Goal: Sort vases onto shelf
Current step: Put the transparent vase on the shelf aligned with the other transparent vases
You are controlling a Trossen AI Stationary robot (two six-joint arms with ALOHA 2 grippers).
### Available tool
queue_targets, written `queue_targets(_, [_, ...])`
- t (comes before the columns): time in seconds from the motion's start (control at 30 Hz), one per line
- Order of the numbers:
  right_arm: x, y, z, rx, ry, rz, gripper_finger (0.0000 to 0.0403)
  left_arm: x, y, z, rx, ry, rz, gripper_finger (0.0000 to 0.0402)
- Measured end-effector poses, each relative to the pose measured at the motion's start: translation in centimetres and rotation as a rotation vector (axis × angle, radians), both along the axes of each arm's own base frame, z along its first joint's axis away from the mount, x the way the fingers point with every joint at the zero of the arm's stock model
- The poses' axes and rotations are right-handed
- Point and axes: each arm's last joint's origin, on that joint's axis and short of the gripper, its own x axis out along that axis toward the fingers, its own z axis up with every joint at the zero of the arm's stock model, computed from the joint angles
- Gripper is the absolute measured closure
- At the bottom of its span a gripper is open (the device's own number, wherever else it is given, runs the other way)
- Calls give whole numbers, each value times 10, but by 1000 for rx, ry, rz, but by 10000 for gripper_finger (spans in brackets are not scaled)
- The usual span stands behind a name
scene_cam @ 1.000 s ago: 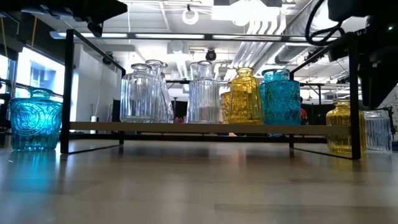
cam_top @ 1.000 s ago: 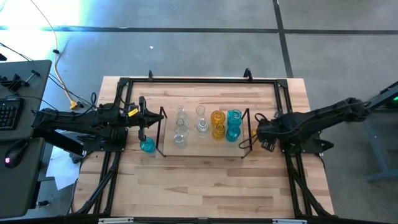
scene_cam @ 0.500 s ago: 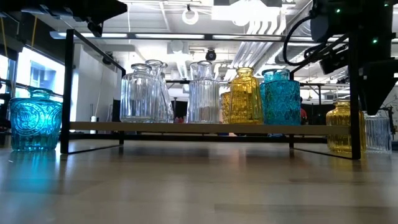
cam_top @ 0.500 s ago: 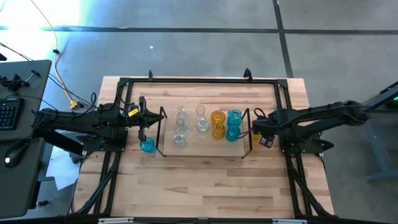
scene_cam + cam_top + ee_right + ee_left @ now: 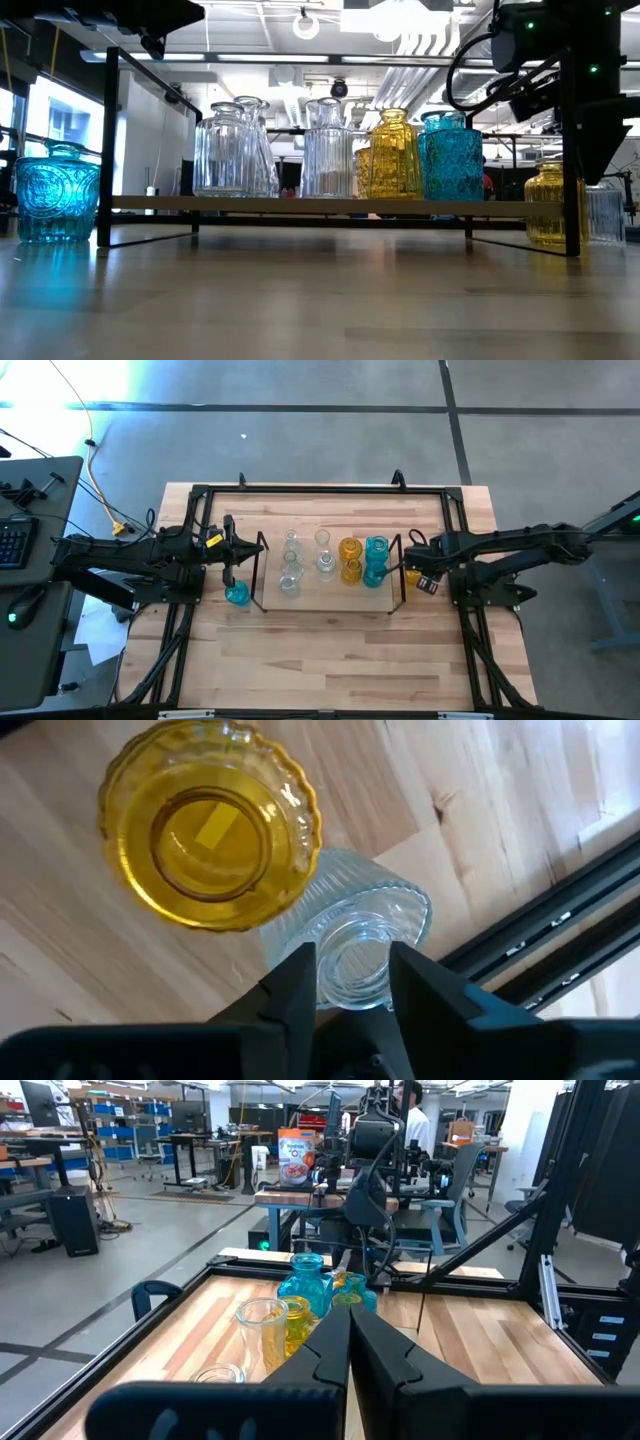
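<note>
Readable text: we find none in any view
Box on the far desk (image 5: 296, 1157): well ahead of the left gripper's (image 5: 349, 1342) closed fingers, we see an orange-and-white printed front; its lettering is too small for us to read
Vases, shelf, table frame: we see no labels, numbers or signs on them

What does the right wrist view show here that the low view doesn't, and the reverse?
Only the right wrist view: the right hand with its fingers either side of a clear vase's neck. Only the low view: the shelf with its row of vases, and a blue vase on the table beyond its end. Both: the yellow vase beside that clear vase.
</note>
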Motion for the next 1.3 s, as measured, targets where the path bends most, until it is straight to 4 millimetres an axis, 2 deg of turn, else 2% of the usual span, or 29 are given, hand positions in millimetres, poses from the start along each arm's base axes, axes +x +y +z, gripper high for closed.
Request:
queue_targets(0.23, [5,3,-5,102,-58,11,304,0,0,0,0,0,-1,401])
queue_targets(0.57, [5,-2,-3,100,-64,-23,308,0,0,0,-1,-1,-1,401])
queue_targets(0.67, [5,-2,-1,95,-59,-15,328,0,0,0,-1,-1,-1,401])
queue_targets(0.8, [5,-2,0,85,-57,-12,381,0,0,0,-1,-1,-1,401])
queue_targets(0.87, [5,-2,0,78,-50,-11,394,0,0,0,-1,-1,-1,401])
queue_targets(1.0, [4,-2,1,73,-49,-21,385,0,0,0,-1,-1,-1,401])
queue_targets(1.13, [3,-2,2,70,-36,-38,394,0,0,0,-1,-2,-1,402])
queue_targets(1.3, [4,-2,12,47,-32,-53,398,0,0,0,-1,-2,-1,401])
